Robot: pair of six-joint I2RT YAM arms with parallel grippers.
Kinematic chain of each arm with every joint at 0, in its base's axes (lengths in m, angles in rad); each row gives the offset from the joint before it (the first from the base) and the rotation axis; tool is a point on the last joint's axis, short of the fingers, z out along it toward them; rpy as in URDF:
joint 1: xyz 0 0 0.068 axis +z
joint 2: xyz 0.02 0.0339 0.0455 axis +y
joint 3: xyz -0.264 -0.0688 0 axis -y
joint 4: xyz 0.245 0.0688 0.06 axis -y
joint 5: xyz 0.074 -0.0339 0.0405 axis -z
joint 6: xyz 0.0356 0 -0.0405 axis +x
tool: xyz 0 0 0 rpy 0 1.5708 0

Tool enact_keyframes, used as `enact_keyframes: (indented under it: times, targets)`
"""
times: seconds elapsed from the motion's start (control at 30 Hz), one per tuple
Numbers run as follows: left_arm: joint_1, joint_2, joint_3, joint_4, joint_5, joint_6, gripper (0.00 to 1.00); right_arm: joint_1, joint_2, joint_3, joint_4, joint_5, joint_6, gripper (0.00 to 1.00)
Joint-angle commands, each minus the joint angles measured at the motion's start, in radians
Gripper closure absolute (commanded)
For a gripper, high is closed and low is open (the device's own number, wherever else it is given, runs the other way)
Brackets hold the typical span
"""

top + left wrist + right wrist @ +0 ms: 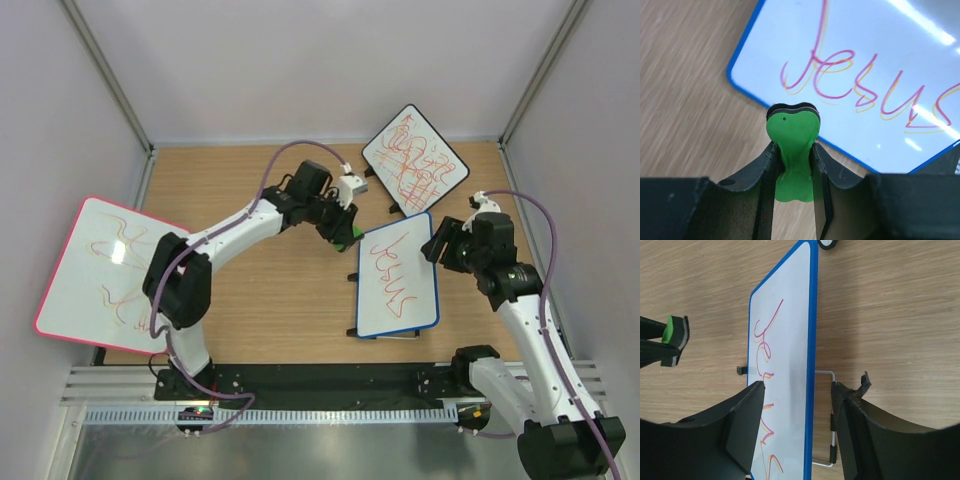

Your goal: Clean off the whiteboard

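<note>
On table [270, 290], right of centre: whiteboard [398, 280], blue-framed, red script, tilted on wire stand. Right gripper [796, 387] part open, fingers astride board's right edge, gripping nothing. Left gripper [792, 145] pinched tight on green eraser [792, 132], just off far-left corner

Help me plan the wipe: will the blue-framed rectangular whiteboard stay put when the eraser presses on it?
Probably not by itself. The whiteboard looks thin and light, and the wooden tabletop looks smooth, so it may slide. It seems propped on a thin wire stand, so pressure could rock it. The right gripper straddles its edge, perhaps to steady it.
</note>
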Motion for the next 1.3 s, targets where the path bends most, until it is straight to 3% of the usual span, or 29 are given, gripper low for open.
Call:
enact_keyframes:
  times: [0.0,0.17,0.4,0.77,1.0,1.27]
  targets:
    - [-0.047,0.072,0.094,0.035,0.139,0.087,1.0,-0.004,0.032,0.049,0.002,-0.05,0.004,0.38]
    - [-0.082,0.186,0.201,0.045,0.182,0.097,1.0,-0.004,0.067,0.034,-0.008,-0.044,0.003,0.39]
    - [-0.083,0.25,0.234,0.129,0.168,0.136,1.0,-0.004,0.049,-0.017,0.042,-0.087,0.03,0.43]
    - [-0.099,0.422,0.379,0.273,0.203,0.04,1.0,-0.005,0.018,-0.037,0.022,-0.071,0.027,0.5]
    - [-0.103,0.444,0.396,0.289,0.241,0.049,1.0,-0.005,0.043,-0.045,0.031,-0.107,0.013,0.68]
    - [-0.111,0.425,0.356,0.304,0.267,0.041,1.0,-0.005,0.054,-0.063,0.054,-0.151,0.015,0.75]
